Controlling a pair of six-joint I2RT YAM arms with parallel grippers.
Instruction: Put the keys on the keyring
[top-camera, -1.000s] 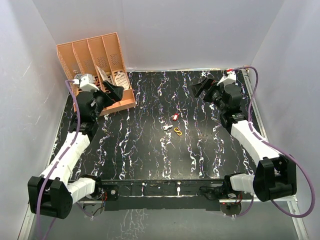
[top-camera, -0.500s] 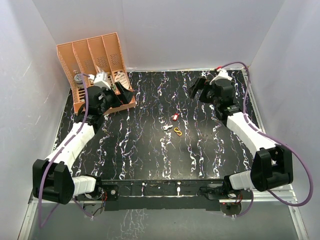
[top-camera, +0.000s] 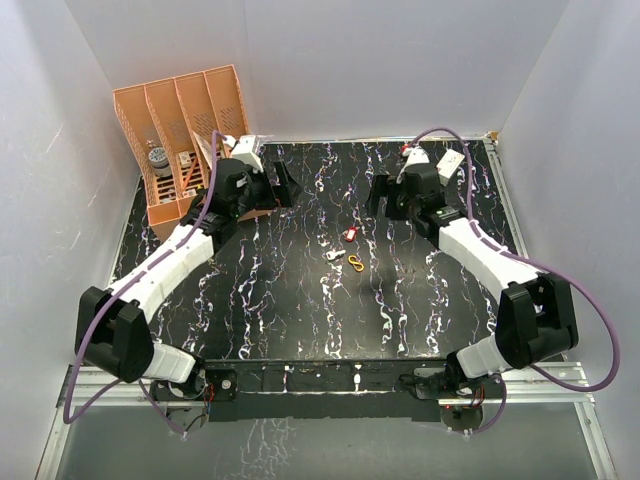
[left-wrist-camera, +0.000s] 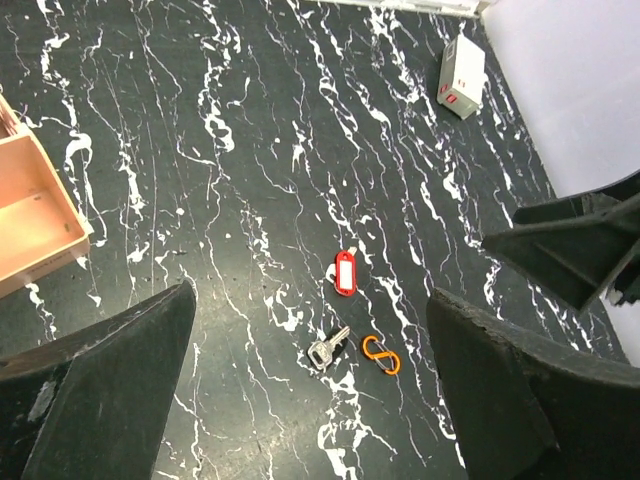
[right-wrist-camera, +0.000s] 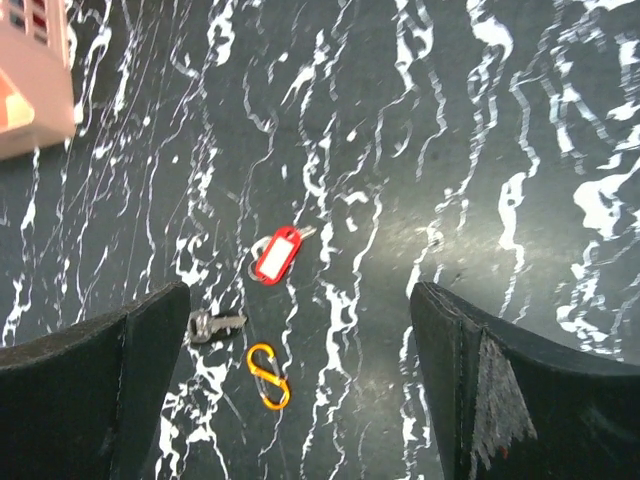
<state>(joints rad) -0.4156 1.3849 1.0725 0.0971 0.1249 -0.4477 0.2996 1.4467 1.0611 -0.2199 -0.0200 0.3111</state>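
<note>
Hovering high, I judge, to frame the parts | left gripper (left-wrist-camera: 310, 295) and right gripper (right-wrist-camera: 300, 290) spread wide, holding nothing | red key (left-wrist-camera: 345, 272), silver key (left-wrist-camera: 328, 347) and keyring (left-wrist-camera: 380, 354) lie loose, just beside one another, lower middle of each wrist frame | left wrist, not right wrist, shows white box (left-wrist-camera: 462, 75), upper right

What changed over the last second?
Both arms swung inward: the left hand moved right, off the orange organizer; the right hand moved left. Both are open, nothing grasped. The red key, silver key and keyring stayed put.
</note>
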